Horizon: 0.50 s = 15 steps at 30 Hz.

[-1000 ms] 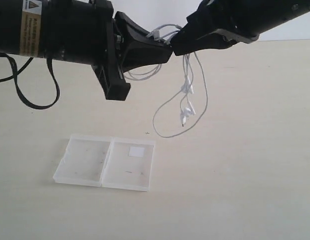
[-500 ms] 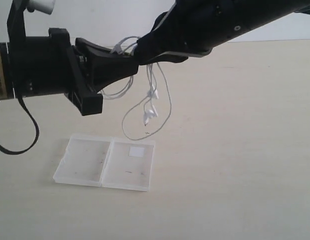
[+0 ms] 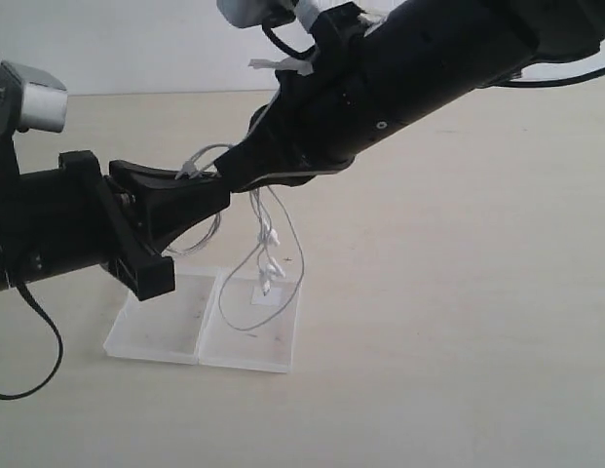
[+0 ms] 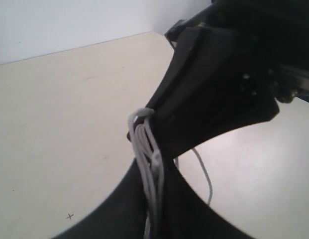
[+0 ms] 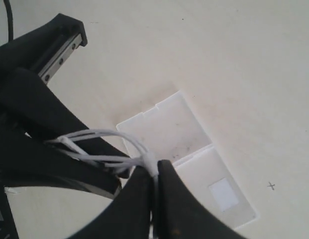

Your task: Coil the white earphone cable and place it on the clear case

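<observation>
1. The left gripper is reaching in from the left, and its jaws are pressing together on the cable.
2. In the left wrist view, its fingers are squeezing a bunch of white strands between them.
3. The right gripper is coming across from the upper right and is meeting the left one tip to tip.
4. In the right wrist view, the right gripper's fingers are closing tight on the cable just where its loops are gathering.
5. The cable is hanging in the air between the two grippers, above the table.
6. Its loose loops and earbuds are dangling down over the case.
7. The lowest loop is reaching the case half that carries the sticker; whether it is touching the plastic cannot be told.
8. The case is lying open and flat on the table, below and just in front of the grippers.
9. In the right wrist view, the case is showing both halves, with the sticker on the one nearer the gripper.
</observation>
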Tool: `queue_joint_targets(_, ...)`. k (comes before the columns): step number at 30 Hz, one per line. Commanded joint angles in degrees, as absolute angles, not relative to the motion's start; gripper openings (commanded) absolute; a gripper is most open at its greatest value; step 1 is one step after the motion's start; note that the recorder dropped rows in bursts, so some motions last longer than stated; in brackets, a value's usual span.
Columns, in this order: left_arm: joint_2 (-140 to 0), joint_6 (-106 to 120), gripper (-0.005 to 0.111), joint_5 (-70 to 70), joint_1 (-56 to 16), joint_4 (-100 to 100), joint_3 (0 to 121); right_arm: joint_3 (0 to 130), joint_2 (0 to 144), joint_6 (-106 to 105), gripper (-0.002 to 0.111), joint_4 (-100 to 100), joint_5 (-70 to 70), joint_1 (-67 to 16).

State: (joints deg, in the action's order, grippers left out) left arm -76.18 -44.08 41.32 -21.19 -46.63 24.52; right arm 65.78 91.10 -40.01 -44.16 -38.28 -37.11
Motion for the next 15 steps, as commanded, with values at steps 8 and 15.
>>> queue_joint_targets(8,-74.0,-45.87,0.056,39.81,-21.61,-48.42,23.6,72.71,94.7,-35.77,0.0,-34.48,-36.64,-36.32)
queue_joint_targets(15,-66.25,-46.75,0.053,28.45,-21.61,-48.4,22.67,73.96,94.73,-35.26,0.0,-33.04,-38.47,-36.32)
